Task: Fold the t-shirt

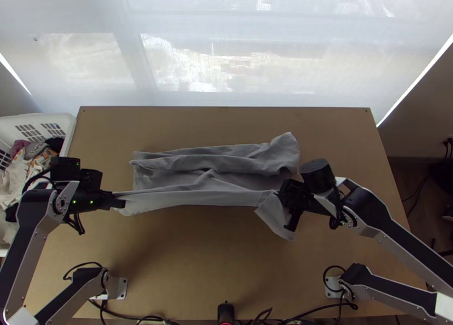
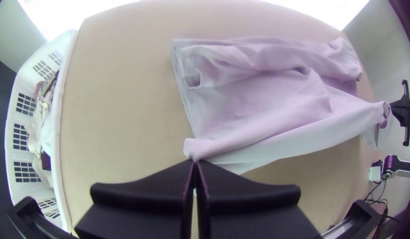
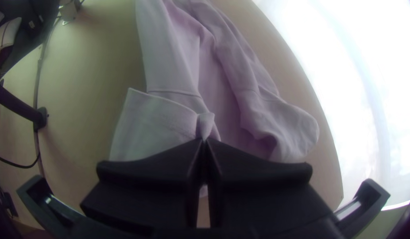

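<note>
The left fingers [image 2: 143, 188] are closed together on a small pinch of the t-shirt [image 1: 198, 197], at the left end of its near edge; the right fingers [image 3: 258, 175] are likewise pressed closed, gripping a bunched bit near the other end. Between the two grips the near edge runs as one long, nearly straight band, drawn fairly taut across the tabletop [image 1: 187, 257], so the cloth's long axis goes from side to side. The body lies on the far side of that line, in ridges parallel to it, with the far right corner rumpled up. Neither side is clearly nearer, as each holds its own end.

Past the right grip a loose flap [image 1: 274, 217] sticks out towards the tabletop's near edge, outside the straight line. The next move probably calls for both grips to carry the band together, away from the near edge and over the body. If one side leads, the fold would likely skew; the flap could trail or tuck under, and the small left pinch might slip
</note>
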You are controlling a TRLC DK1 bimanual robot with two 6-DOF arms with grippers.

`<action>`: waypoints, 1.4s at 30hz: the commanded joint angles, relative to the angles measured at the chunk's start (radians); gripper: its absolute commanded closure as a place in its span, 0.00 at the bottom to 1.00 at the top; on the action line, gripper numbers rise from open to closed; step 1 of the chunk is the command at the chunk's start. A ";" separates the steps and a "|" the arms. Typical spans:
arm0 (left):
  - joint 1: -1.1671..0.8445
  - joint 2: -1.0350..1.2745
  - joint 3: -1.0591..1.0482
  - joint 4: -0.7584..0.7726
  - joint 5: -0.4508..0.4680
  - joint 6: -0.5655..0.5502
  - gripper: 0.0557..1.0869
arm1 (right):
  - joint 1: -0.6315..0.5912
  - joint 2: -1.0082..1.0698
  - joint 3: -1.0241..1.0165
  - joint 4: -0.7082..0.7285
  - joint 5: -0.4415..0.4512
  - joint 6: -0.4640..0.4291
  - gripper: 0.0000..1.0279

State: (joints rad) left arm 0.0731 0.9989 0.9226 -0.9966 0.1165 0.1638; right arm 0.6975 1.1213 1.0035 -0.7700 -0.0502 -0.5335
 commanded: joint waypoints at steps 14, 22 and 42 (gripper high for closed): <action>0.086 -0.005 0.139 0.231 0.003 0.085 0.97 | 0.138 0.219 0.141 0.015 -0.028 -0.046 0.97; 0.037 0.083 0.168 0.325 0.002 0.085 0.97 | 0.040 0.334 0.199 0.043 -0.096 -0.108 0.97; -0.002 0.317 0.213 0.351 -0.054 0.089 0.97 | -0.188 0.518 0.348 0.044 -0.168 -0.237 0.97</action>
State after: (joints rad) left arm 0.0944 1.2476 1.1187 -0.6548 0.0845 0.2516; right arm 0.5690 1.5612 1.2881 -0.7258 -0.2054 -0.7361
